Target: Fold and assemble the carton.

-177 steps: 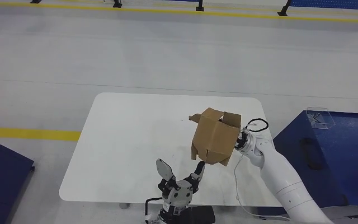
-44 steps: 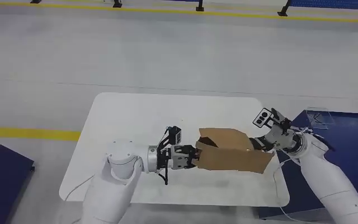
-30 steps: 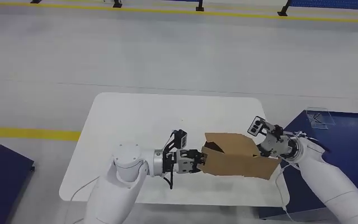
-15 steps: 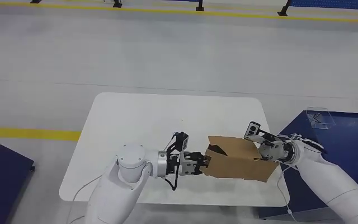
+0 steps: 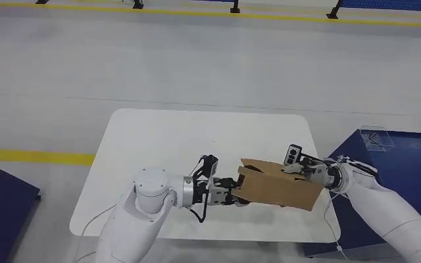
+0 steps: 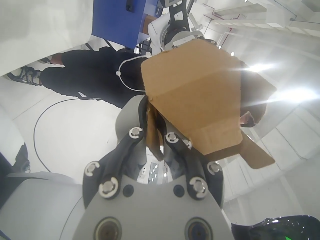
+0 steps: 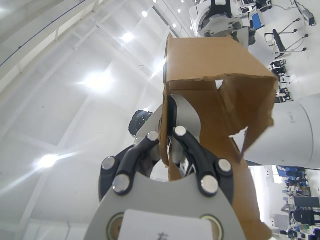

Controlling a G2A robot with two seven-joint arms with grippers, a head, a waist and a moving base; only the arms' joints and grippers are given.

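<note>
1. Hanging between both arms, the carton (image 5: 276, 187) is over the near right part of the surface (image 5: 164, 144).
2. The left tool (image 5: 237, 194) is clamped on its left flap, the right tool (image 5: 304, 173) on its right wall.
3. It looks light, and the thin board probably bends easily, so a hold near the creases seems safest.

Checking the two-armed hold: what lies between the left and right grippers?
The brown cardboard carton spans the stretch, left gripper shut on one end, right gripper on the other; the top view shows it.

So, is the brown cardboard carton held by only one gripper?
No, the left gripper clamps one end of the brown cardboard carton and the right gripper clamps the opposite end.
</note>
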